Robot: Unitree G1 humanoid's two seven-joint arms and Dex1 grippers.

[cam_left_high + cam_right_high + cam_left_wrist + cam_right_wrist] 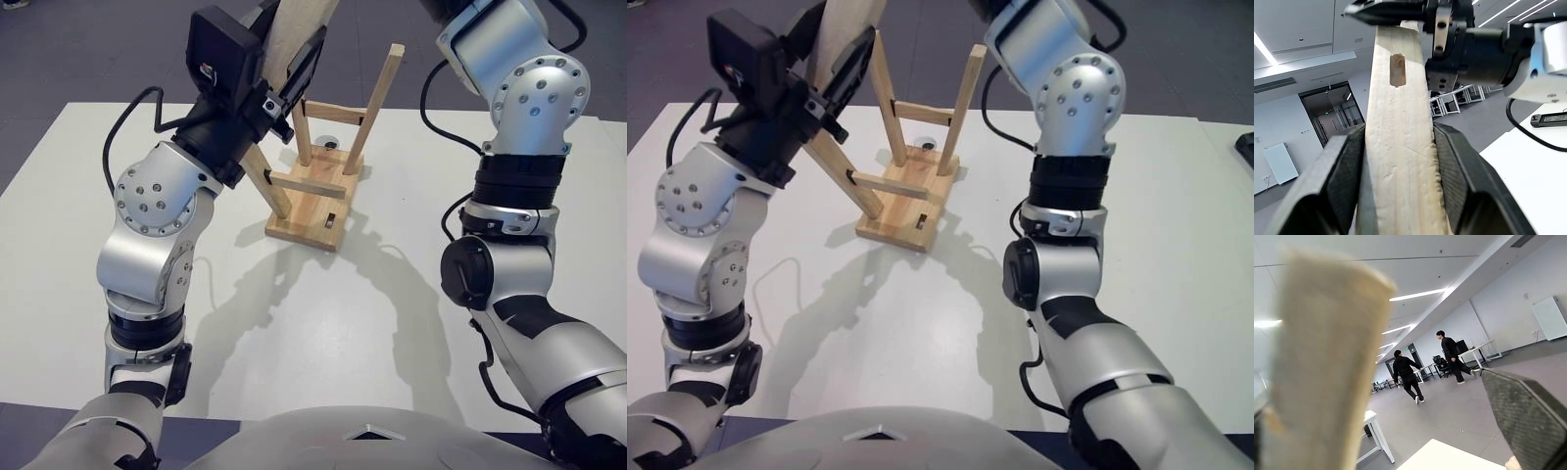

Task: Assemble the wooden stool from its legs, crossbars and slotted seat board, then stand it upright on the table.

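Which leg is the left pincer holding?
The loose fourth leg, clamped in the left pincer; the other legs stand free behind it.

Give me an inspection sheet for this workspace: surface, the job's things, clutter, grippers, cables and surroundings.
Surface: white table, with a round port behind the stool.
Job's things: stool upside down on its seat board, near crossbar fitted at one end only.
Clutter: a black device at the table's right edge.
Grippers: left gripper shut on one tilted leg; right gripper at that leg's upper end.
Cables: black cables along both arms, apart from the stool.
Surroundings: grey floor around the table.
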